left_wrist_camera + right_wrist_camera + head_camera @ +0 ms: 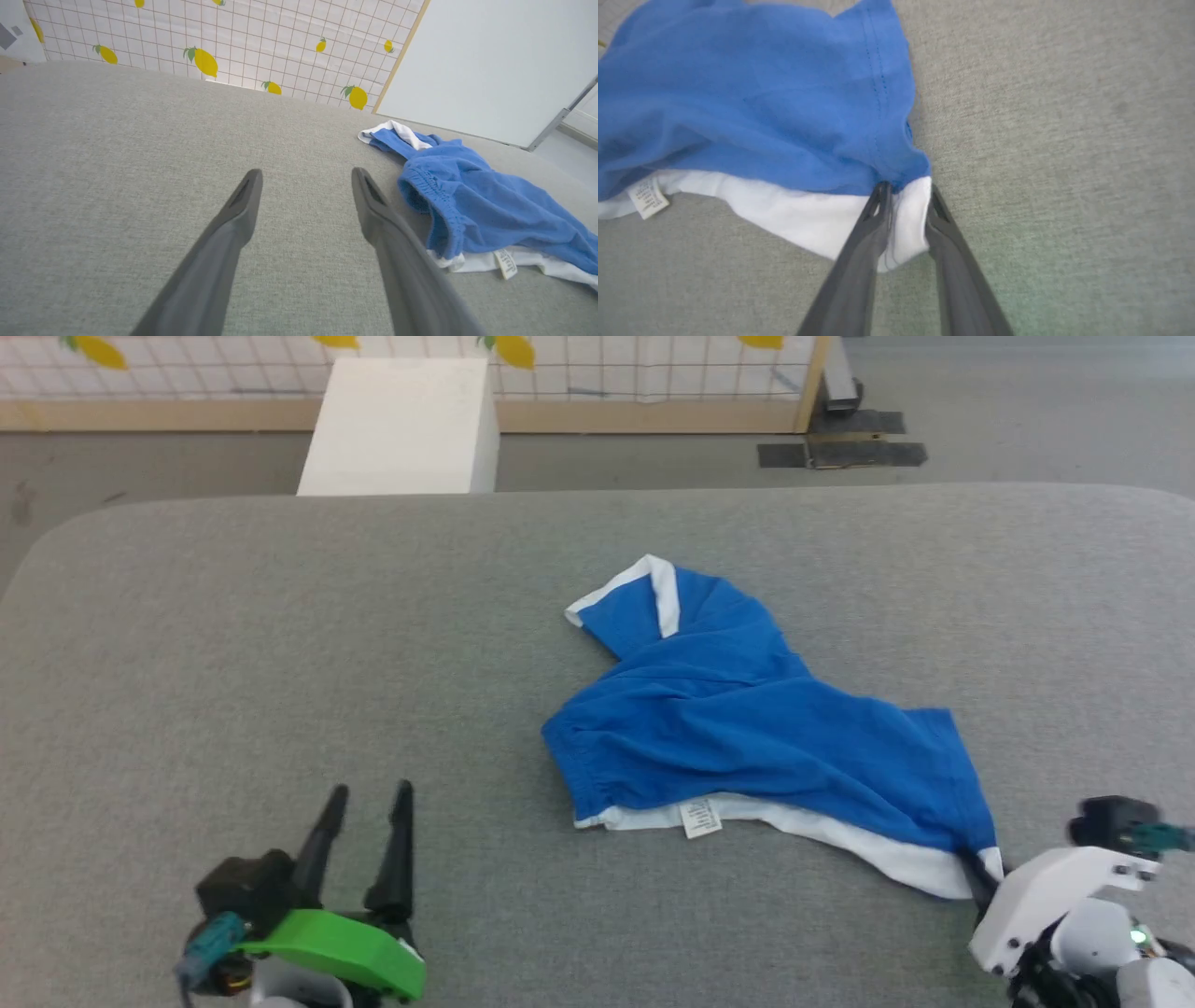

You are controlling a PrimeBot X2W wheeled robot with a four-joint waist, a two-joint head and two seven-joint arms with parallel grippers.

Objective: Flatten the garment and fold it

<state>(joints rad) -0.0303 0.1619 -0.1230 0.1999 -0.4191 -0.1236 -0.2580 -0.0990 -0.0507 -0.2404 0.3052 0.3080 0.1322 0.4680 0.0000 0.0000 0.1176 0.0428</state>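
Right gripper (908,189) is clamped on a white corner of the garment (738,93), seemingly for pulling flat; left gripper (371,790) is held open, on the move.

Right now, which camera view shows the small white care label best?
The right wrist view: the care label is largest there, print lines visible. The head view shows it small at the garment's edge; the left wrist view, narrow and slanted.
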